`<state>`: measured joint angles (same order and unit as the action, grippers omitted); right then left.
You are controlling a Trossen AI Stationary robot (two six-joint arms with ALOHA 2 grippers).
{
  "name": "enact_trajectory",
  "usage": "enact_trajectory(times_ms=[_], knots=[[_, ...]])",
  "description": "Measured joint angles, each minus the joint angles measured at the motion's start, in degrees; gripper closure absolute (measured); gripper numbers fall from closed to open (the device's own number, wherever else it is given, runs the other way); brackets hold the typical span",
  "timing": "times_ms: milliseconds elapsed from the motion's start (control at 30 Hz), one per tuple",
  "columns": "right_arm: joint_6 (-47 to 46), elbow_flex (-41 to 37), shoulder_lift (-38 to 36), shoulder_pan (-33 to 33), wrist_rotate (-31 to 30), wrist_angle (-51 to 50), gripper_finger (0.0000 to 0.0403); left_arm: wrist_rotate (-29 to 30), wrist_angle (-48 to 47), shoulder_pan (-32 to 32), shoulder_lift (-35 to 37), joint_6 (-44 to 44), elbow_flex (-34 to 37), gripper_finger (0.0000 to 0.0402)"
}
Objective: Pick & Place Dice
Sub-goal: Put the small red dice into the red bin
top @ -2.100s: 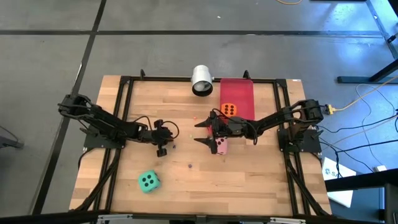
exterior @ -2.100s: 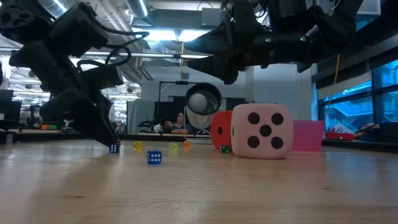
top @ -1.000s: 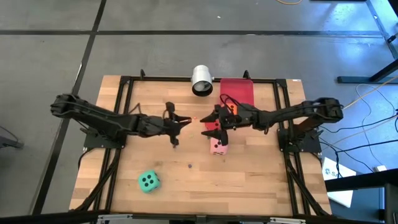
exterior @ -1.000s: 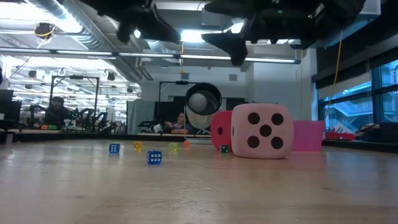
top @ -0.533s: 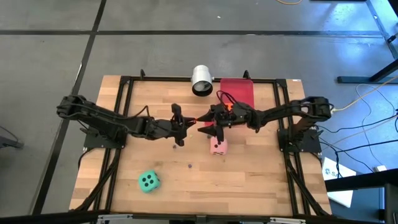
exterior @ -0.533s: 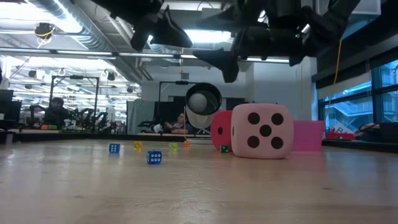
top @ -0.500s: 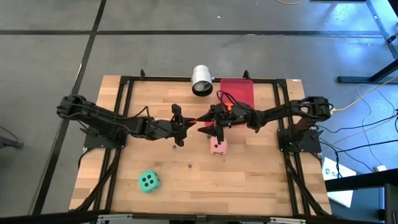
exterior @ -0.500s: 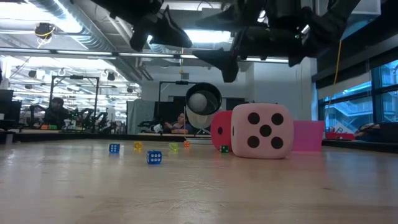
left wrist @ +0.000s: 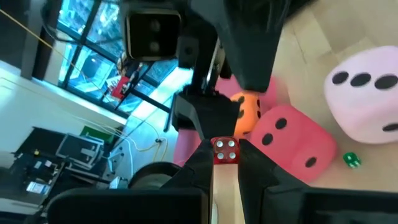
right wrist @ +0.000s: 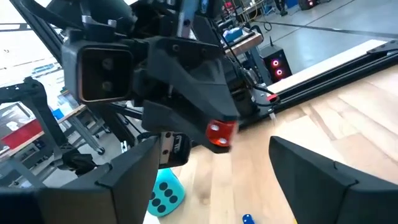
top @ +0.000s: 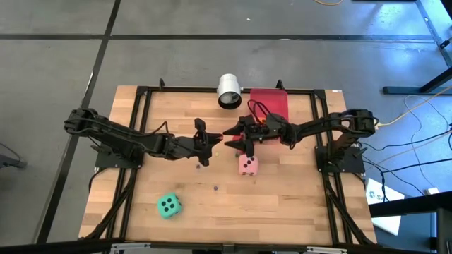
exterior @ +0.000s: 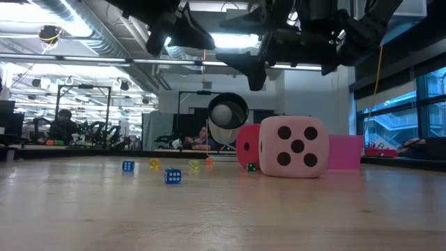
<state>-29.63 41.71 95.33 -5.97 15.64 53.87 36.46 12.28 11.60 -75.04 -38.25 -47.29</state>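
Left hand point(left wrist: 224, 163) stays clamped on a tiny red die point(left wrist: 224, 150), raised mid-worktop point(top: 282, 204). Right hand point(top: 237, 140), fingers spread and starting to narrow, has moved in to face it: likely a handover. Pink die point(top: 247, 165) sits below them, green die point(top: 169, 205) near the front-left.

Pink die point(top: 247, 166) with dark pips, green die point(top: 168, 205) with dark pips, red tray point(top: 272, 104), white cup point(top: 229, 90), pale wooden bench point(top: 282, 197), tiny red die point(left wrist: 225, 151) with white pips.
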Motion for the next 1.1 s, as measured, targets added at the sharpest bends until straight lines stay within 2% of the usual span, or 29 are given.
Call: enact_trajectory(times_ms=[233,1100], knots=[[-0.05,0.0,0.0,-0.38,-0.75,0.61,0.0116,-0.43,1.89,-0.07,-0.29,-1.99,-0.02,0.0373],[0.09,1.49,0.0,-0.36,0.26,-0.79,0.0117,1.46,3.4,-0.07,-1.47,-4.18,-0.02,0.0373]])
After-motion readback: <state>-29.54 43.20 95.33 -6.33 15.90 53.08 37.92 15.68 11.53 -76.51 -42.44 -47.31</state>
